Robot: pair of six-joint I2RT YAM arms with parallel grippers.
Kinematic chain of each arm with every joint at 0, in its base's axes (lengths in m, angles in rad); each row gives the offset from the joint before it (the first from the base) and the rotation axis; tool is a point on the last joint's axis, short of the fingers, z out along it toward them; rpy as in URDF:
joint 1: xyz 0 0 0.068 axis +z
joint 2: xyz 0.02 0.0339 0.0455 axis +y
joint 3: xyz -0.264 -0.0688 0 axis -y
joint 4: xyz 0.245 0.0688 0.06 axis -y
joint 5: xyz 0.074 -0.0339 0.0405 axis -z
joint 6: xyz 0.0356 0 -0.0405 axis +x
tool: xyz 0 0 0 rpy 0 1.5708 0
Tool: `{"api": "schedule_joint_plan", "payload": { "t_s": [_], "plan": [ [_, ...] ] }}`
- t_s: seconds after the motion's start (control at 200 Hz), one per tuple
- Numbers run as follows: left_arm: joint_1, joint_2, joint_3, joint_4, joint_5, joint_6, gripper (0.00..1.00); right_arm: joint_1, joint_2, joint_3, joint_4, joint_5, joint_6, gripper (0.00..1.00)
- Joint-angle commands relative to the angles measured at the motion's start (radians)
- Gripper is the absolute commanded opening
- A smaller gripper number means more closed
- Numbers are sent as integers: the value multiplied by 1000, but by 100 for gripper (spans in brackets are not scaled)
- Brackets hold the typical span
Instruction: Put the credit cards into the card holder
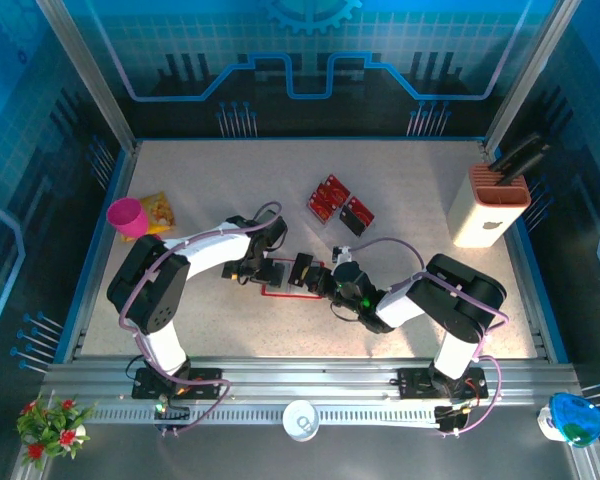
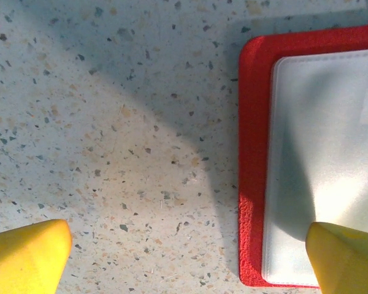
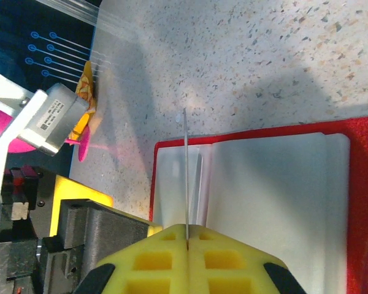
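Right hand (image 3: 187,236) was pinched tight on one credit card (image 3: 186,165), which I saw edge-on as a thin line over the card holder (image 3: 270,202), close to the fold of a pale pocket near one end of it. That holder lay open on the table (image 3: 282,55), pale inside up, with a red rim. Left hand (image 2: 190,257) hung spread wide across the holder's edge, one yellow fingertip (image 2: 346,260) above the pale lining, the other above bare table beside it. Other credit cards (image 1: 340,205) lay grouped beyond the holder, well apart from it.
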Motion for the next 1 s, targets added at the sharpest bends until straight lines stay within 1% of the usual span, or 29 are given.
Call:
{"api": "schedule_joint_plan", "payload": {
  "t_s": [0.0, 0.445, 0.645, 0.996],
  "plan": [
    [-6, 12, -22, -28, -10, -14, 99, 5, 5, 6, 45, 1, -15, 0],
    [-4, 14, -28, -23, -9, -14, 99, 6, 88, 14, 93, -17, 9, 0],
    [-6, 14, -25, -21, -7, -12, 99, 7, 97, 13, 96, -41, 13, 0],
    [-5, 18, -19, -17, -4, -12, 99, 9, 65, 12, -15, -86, 13, 0]
  ]
}}
